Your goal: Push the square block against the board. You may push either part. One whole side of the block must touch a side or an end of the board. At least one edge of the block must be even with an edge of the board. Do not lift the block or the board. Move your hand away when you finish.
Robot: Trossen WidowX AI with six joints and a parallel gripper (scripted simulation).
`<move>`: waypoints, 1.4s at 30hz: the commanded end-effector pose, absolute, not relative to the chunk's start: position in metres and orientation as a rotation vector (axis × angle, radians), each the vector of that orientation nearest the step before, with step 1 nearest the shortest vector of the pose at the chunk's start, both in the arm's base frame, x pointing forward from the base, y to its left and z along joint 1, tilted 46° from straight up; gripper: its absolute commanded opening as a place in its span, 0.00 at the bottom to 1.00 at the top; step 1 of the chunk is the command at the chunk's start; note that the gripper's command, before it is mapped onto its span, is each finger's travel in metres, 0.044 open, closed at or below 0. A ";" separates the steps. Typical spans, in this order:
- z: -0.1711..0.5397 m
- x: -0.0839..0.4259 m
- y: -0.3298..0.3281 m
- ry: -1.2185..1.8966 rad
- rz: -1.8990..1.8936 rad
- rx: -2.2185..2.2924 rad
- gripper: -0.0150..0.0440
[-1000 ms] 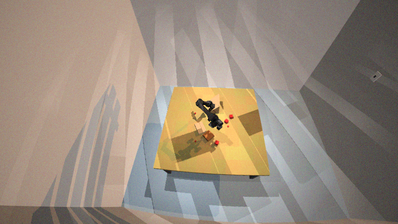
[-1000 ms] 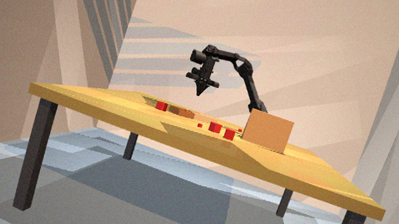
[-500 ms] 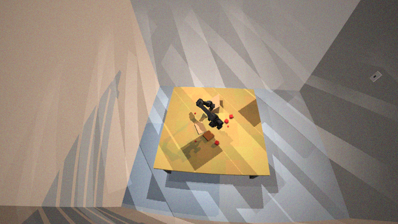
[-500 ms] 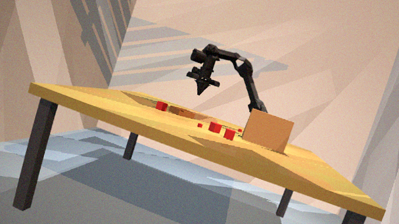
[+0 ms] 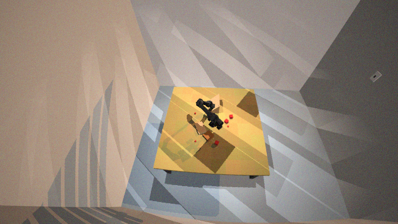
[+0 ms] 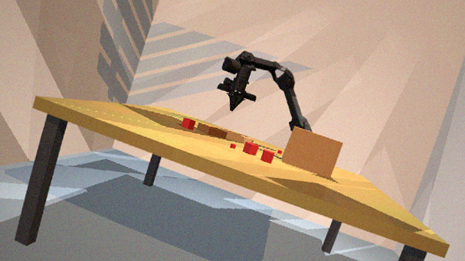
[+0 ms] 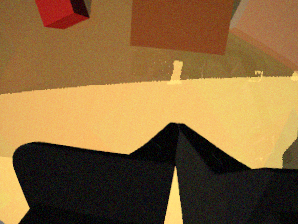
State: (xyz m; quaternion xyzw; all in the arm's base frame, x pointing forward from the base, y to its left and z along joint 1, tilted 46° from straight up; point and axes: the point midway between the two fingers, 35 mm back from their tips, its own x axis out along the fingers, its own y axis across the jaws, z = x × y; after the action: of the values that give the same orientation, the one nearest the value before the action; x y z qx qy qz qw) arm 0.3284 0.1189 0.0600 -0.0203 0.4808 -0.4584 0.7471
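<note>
Above the yellow table (image 5: 178, 97) (image 6: 191, 148), the black claw (image 5: 216, 124) (image 6: 232, 107) (image 7: 176, 129) is hanging clenched, its 2 fingertips meeting on nothing. On the tabletop, the brown square block (image 5: 207, 135) (image 6: 217, 131) (image 7: 181, 25) is lying beside the paler board (image 5: 199, 128) (image 6: 238, 137) (image 7: 272, 27); whether 1 whole side is touching, I cannot tell. Near the block's other side, 1 red cube (image 5: 216, 142) (image 6: 188, 123) (image 7: 61, 14) is sitting apart.

In the top view, on the yellow table (image 5: 167, 162) (image 6: 198, 159) (image 7: 90, 115), the brown square block (image 5: 207, 135) (image 6: 214, 131) (image 7: 180, 25) sits just below and right of the flat pinkish board (image 5: 198, 128) (image 7: 272, 30). One red cube (image 5: 216, 142) (image 6: 188, 123) (image 7: 57, 12) is right of the block. The tan upright panel (image 5: 216, 101) (image 6: 312, 152) stands far above them.
</note>
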 end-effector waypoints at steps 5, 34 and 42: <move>0.067 0.323 0.090 1.021 -1.036 0.014 0.25; 0.046 0.281 -0.057 0.872 -1.175 0.221 0.25; 0.054 0.288 -0.063 0.872 -1.175 0.222 0.25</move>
State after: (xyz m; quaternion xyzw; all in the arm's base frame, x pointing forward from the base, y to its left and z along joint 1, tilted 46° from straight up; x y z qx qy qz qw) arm 0.2845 -0.0607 0.0492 0.1037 0.3990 -0.5358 0.7369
